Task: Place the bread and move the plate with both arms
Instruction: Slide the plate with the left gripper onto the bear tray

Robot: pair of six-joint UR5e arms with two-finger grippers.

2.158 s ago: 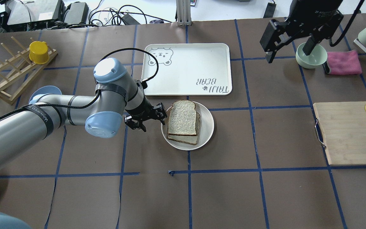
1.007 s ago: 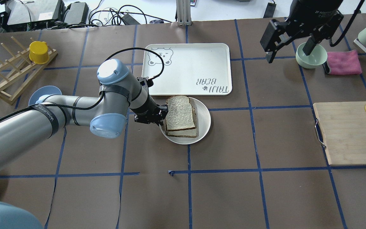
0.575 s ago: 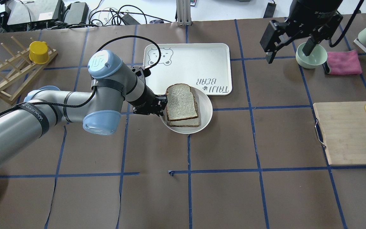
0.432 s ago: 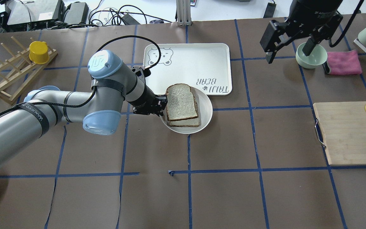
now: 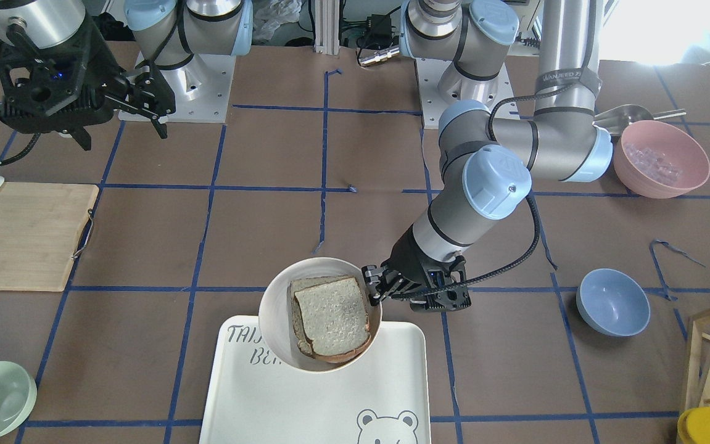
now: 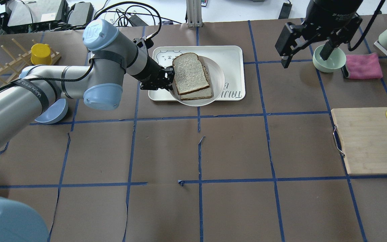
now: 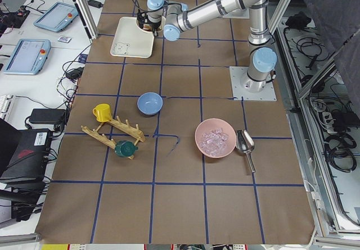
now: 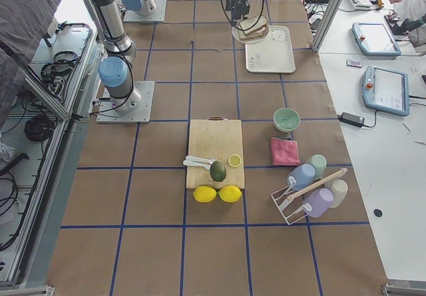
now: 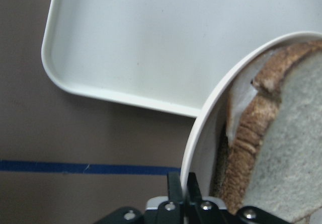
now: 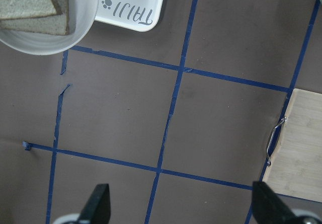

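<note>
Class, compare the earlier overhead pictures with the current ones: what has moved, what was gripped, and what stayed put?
The left pincer closed on the rim of the plate and carried it, with the bread on it, away from the robot until it overlaps the tray. The right pincer stayed open above bare table.

The cream plate (image 6: 218, 76), carrying the pale brown-crusted bread (image 6: 190, 72), overlaps the tray's (image 6: 231, 56) robot-side edge.

Robotics lab (teach pendants (image 8: 384, 90), tape grid (image 6: 200, 208))
</note>
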